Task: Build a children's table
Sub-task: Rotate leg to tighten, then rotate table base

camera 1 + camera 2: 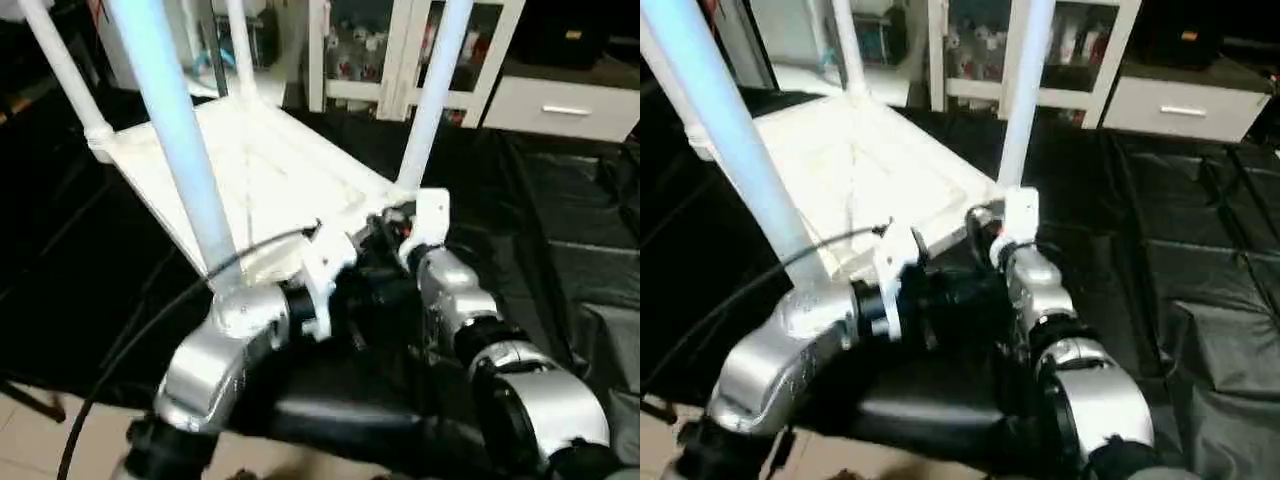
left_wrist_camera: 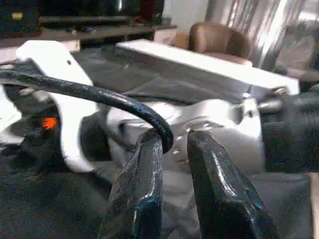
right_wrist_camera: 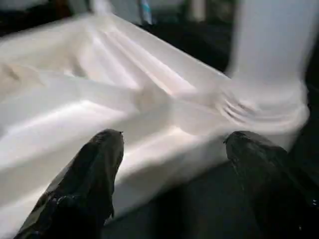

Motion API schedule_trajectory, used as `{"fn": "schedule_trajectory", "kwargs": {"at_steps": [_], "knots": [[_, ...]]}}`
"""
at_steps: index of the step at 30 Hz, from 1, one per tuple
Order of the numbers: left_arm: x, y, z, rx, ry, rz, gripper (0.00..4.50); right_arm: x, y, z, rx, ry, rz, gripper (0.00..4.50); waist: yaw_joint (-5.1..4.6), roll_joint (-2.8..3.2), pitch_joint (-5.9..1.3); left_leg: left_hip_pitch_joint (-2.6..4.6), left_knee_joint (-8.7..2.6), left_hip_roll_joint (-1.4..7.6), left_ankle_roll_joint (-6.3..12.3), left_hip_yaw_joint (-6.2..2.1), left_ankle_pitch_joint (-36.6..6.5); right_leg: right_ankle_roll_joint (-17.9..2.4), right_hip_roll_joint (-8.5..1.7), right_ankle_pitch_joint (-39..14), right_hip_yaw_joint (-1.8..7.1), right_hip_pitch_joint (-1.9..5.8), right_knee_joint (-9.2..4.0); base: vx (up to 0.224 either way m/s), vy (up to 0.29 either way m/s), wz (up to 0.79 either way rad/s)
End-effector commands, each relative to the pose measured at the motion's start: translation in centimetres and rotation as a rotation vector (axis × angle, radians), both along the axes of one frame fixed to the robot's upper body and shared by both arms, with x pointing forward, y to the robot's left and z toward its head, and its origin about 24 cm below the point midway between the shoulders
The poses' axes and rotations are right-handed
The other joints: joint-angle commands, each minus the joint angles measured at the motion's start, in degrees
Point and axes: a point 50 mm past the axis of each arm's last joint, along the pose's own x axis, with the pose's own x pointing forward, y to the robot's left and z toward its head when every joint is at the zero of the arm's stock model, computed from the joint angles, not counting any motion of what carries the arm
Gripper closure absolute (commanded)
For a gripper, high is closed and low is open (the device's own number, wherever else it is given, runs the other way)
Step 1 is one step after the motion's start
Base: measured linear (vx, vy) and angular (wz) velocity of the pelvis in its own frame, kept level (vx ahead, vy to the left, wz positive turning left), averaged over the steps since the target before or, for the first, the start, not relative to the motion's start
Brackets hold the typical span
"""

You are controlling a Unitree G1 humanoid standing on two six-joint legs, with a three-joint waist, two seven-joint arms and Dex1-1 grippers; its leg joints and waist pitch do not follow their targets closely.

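The children's table point(image 1: 270, 180) lay upside down on the black sheet point(image 1: 560, 230) in front of me, its white ribbed underside facing up and tilted away toward the cabinets point(image 1: 420, 60). All four white legs stood up out of its corner sockets: the nearest leg point(image 1: 175, 140) rose just beyond my left forearm point(image 1: 215, 350), a second leg point(image 1: 435, 100) stood at the corner just past my right wrist, and two further legs point(image 1: 60, 70) point(image 1: 240, 50) stood at the far corners. My two silver forearms met close together at the near edge of the top, with a black cable point(image 1: 150, 320) looping over the left one. My left gripper point(image 2: 174, 194) had its two black fingers point(image 2: 137, 199) drawn close with only a narrow gap between them, and nothing sat in that gap; the cable crossed just over the tip of one finger, and beyond the tips lay the white housing of my other wrist point(image 2: 209, 129). My right gripper point(image 3: 169, 164) stood wide, its fingers point(image 3: 89, 174) well apart and empty, pointing at the rim of the tabletop close beside the socket where the second leg's base point(image 3: 269, 94) was seated. Whether either fingertip touched the rim I could not tell.
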Motion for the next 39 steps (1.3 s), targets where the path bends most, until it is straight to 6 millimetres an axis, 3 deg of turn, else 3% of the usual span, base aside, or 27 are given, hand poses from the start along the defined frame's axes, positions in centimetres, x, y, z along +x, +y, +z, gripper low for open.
{"fn": "schedule_trajectory", "kwargs": {"at_steps": [1,2,4,8,12,14,15,16,17,18,19,25,27,28,32,33,34,36,37,39], "knots": [[-1.1,1.0,1.1,-0.048,-0.024,-0.04,3.33,-0.2,0.5,2.1,0.061,-0.125,0.167,0.84,0.43,-1.13,-4.1,0.0,-3.9,2.7,5.62,-0.49,-8.8,-14.6,-3.19,-9.8,2.31,3.74,-3.34,0.0,0.0,0.0],[-1.2,1.3,1.2,-0.05,-0.026,-0.038,3.22,-0.4,0.5,2.3,0.066,-0.139,0.196,0.84,0.53,-1.14,-3.99,-0.14,-3.93,2.65,5.84,-0.57,-8.6,-13.97,-3.03,-9.51,2.32,3.93,-3.25,0.0,0.0,0.0],[-1.6,2.1,1.6,-0.065,-0.017,-0.054,3.16,-1.1,0.2,2.5,0.067,-0.169,0.264,0.84,0.77,-1.13,-3.96,0.18,-4.05,2.8,6.03,-0.59,-8.11,-13.12,-2.85,-10.21,2.37,3.54,-3.27,0.0,0.0,0.0],[-2.6,3.9,1.7,-0.076,0.064,-0.123,2.82,-2.9,-1.0,3.1,0.077,-0.213,0.375,0.84,1.28,-0.94,-3.99,0.66,-4.21,2.64,4.64,-0.58,-7.87,-12.79,-2.31,-9.95,2.41,3.22,-3.23,0.0,0.0,0.0],[-3.9,8.3,0.9,0.005,0.195,-0.137,2.39,-5.8,-2.7,3.8,0.07,-0.242,0.511,0.84,1.74,-1.0,-3.95,0.62,-4.29,2.39,3.85,-0.57,-8.31,-11.81,-2.16,-10.08,2.57,3.34,-3.22,0.0,0.0,0.0],[-4.2,9.1,0.9,0.013,0.208,-0.136,2.2,-6.4,-2.9,3.9,0.067,-0.24,0.526,0.84,1.56,-0.92,-3.61,0.58,-4.71,2.49,3.32,-0.62,-10.82,-10.79,-2.21,-14.1,2.57,3.17,-3.81,0.0,0.0,0.0],[-4.3,11.3,0.8,0.057,0.202,-0.077,2.2,-7.4,-3.3,4.0,0.07,-0.234,0.547,0.84,1.51,-1.2,-3.52,0.62,-4.8,2.43,2.45,-0.7,-12.03,-9.88,-2.29,-17.13,2.63,3.05,-4.23,0.0,0.0,0.0],[-4.3,11.5,0.8,0.062,0.202,-0.072,1.99,-7.4,-3.4,4.0,0.071,-0.234,0.549,0.84,1.71,-1.05,-3.55,0.64,-4.77,2.43,2.32,-0.72,-12.21,-9.39,-2.42,-17.57,2.7,3.06,-4.24,0.0,0.0,0.0],[-4.4,13.1,0.7,0.111,0.198,-0.025,1.94,-8.0,-3.5,4.1,0.075,-0.228,0.565,0.84,1.45,-1.19,-3.4,0.46,-5.06,2.48,2.04,-0.92,-13.11,-8.5,-2.39,-19.29,2.69,3.03,-4.34,0.0,0.0,0.0],[-4.5,13.3,0.7,0.118,0.199,-0.018,1.89,-8.1,-3.5,4.1,0.076,-0.226,0.568,0.84,1.43,-1.07,-3.38,0.43,-5.11,2.47,1.81,-0.99,-13.53,-8.01,-2.37,-20.1,2.67,3.05,-4.42,0.0,0.0,0.0],[-4.7,14.3,0.7,0.142,0.207,0.008,1.89,-8.5,-3.5,4.1,0.079,-0.219,0.583,0.84,1.31,-1.22,-3.35,0.94,-5.11,2.55,1.07,-0.88,-14.72,-7.8,-2.39,-21.29,2.78,2.58,-4.64,0.0,0.0,0.0],[-6.0,18.4,0.4,0.242,0.263,0.113,1.38,-10.0,-3.0,3.8,0.054,-0.166,0.669,0.84,1.41,-1.43,-3.32,1.0,-5.4,2.54,0.6,-1.05,-16.3,-7.25,-2.34,-21.44,2.85,2.36,-4.59,0.0,0.0,0.0],[-6.1,18.6,0.3,0.246,0.269,0.12,1.26,-10.1,-3.0,3.8,0.05,-0.162,0.674,0.84,1.44,-1.58,-3.27,0.93,-5.51,2.62,0.53,-1.06,-16.72,-6.97,-2.33,-21.37,2.89,2.37,-4.58,0.0,0.0,0.0],[-6.2,19.6,0.4,0.251,0.267,0.164,1.1,-10.2,-3.0,3.7,0.044,-0.156,0.677,0.84,1.61,-1.53,-3.27,1.23,-5.56,2.66,0.14,-1.07,-17.36,-7.33,-2.45,-21.26,2.92,2.08,-4.71,0.0,0.0,0.0],[-5.0,21.3,0.4,0.252,0.196,0.306,0.82,-10.2,-2.9,3.7,0.044,-0.152,0.682,0.84,1.71,-1.65,-3.26,1.47,-5.72,2.6,-0.94,-1.21,-19.91,-6.49,-2.5,-21.83,2.96,2.01,-4.91,0.0,0.0,0.0],[-3.1,22.1,0.3,0.222,0.094,0.45,0.82,-10.5,-2.8,3.6,0.052,-0.143,0.7,0.84,1.76,-1.93,-3.24,1.35,-5.85,2.67,-0.97,-1.36,-20.07,-6.2,-2.55,-21.98,2.94,2.16,-4.98,0.0,0.0,0.0],[-2.5,22.2,0.4,0.198,0.065,0.493,0.64,-10.6,-2.8,3.6,0.057,-0.138,0.71,0.84,1.77,-2.06,-3.15,1.43,-5.9,2.68,-1.03,-1.32,-20.54,-5.9,-2.48,-22.4,2.92,2.14,-5.17,0.0,0.0,0.0],[-1.1,21.9,0.3,0.143,-0.002,0.558,0.59,-11.1,-2.7,3.3,0.059,-0.117,0.742,0.84,2.38,-2.06,-3.21,2.2,-5.73,2.63,-1.72,-1.35,-22.55,-5.72,-2.82,-23.66,3.01,1.93,-5.42,0.0,0.0,0.0],[-0.3,21.3,-0.2,0.115,-0.008,0.55,0.51,-11.5,-2.8,3.0,0.045,-0.096,0.764,0.84,2.3,-2.11,-3.33,1.8,-5.88,2.7,-1.9,-1.53,-21.96,-5.73,-2.96,-23.12,2.97,2.47,-5.24,0.0,0.0,0.0],[0.4,20.4,-0.6,0.082,-0.002,0.523,0.27,-11.8,-2.9,2.7,0.02,-0.081,0.774,0.84,2.61,-2.24,-3.36,1.89,-5.98,2.82,-2.27,-1.61,-21.89,-5.16,-2.99,-22.4,2.95,2.4,-5.25,0.0,0.0,0.0]]}}
